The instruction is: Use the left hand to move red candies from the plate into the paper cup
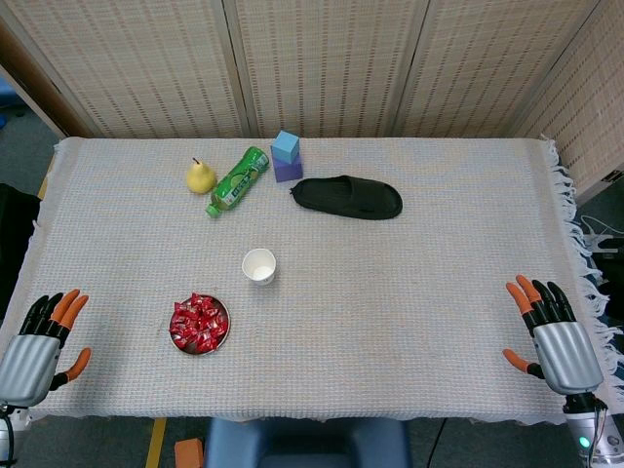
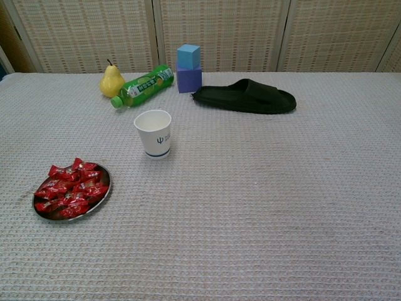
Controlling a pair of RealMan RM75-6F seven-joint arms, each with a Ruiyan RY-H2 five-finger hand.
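We see red candies [image 2: 70, 188] heaped on the plate [image 2: 104, 191] (the paper cup [image 2: 153, 133] looks empty); left hand [image 1: 41, 343] and right hand [image 1: 554, 333] lie spread, holding nothing.

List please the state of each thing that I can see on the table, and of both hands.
paper cup: upright, looks empty
plate: heaped with red candies
green bottle: lying on its side
blue block: stacked on purple block
pear: upright
black slipper: sole down
left hand: open, empty
right hand: open, empty
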